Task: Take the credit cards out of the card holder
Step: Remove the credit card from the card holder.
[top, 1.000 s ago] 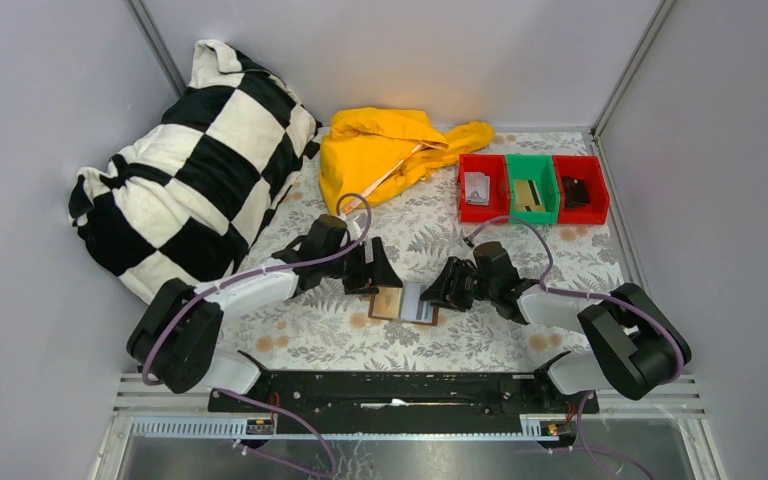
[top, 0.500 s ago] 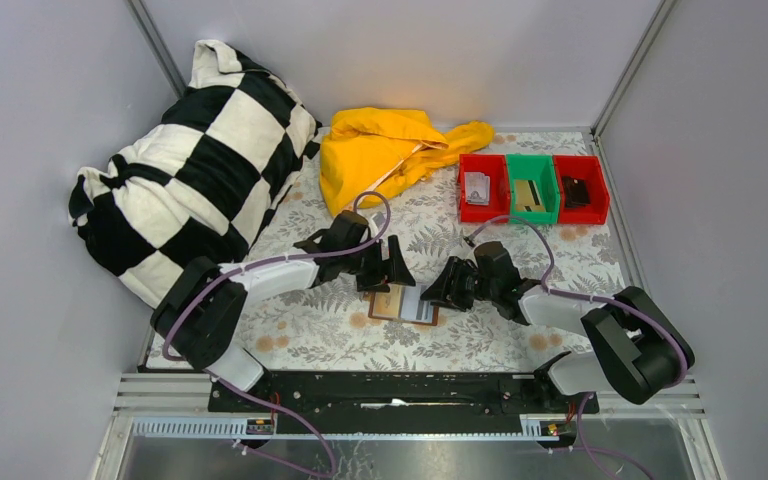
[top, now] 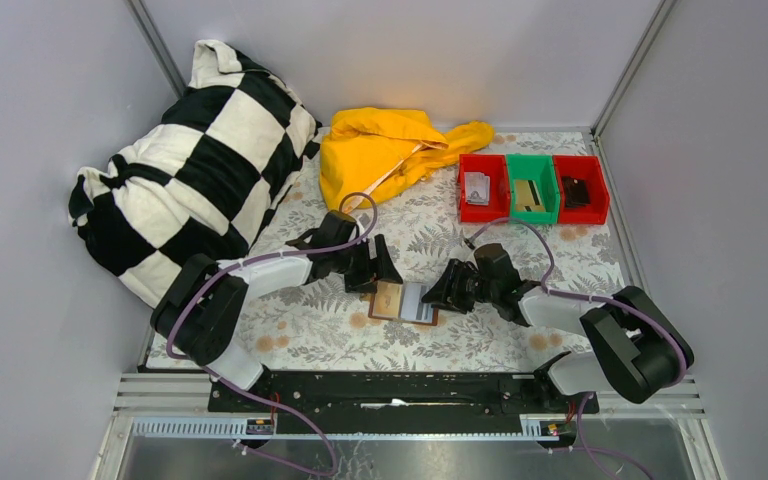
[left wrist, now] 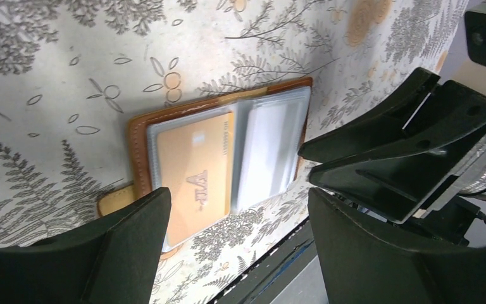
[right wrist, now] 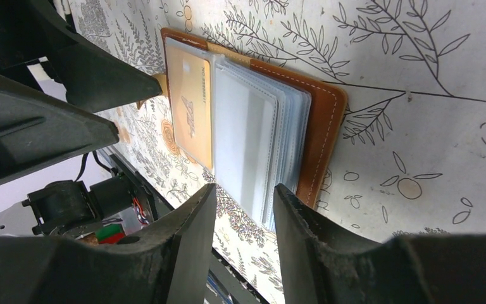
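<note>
The card holder [top: 403, 302] is laid open and flat on the flower-printed table cover [top: 310, 340], between the two arms and toward the table's near edge. From the top view only its brown outline, a tan half and a grey half can be made out; the detail is supplied by the wrist views. In the left wrist view a gold credit card [left wrist: 196, 180] is seen tucked behind a clear pocket on one half, with lettering on its face, and a small tan tab [left wrist: 111, 201] is seen poking out from the holder's edge, just beside one finger [left wrist: 133, 247]. In the right wrist view a stack of clear plastic sleeves [right wrist: 253, 139] is shown fanned over the other half; they appear to be empty, though this is made uncertain by glare. The left gripper [top: 375, 272] is held above the holder's far-left corner, its jaws spread wide with nothing between them. The right gripper [right wrist: 243, 237] is set at the holder's right edge, its jaws parted by a narrow gap over the sleeves' edge, and nothing is clamped. Only in the top view can a checked pillow [top: 185, 170], a yellow garment [top: 385, 150] and a row of red and green bins [top: 531, 158] be seen farther back.
</note>
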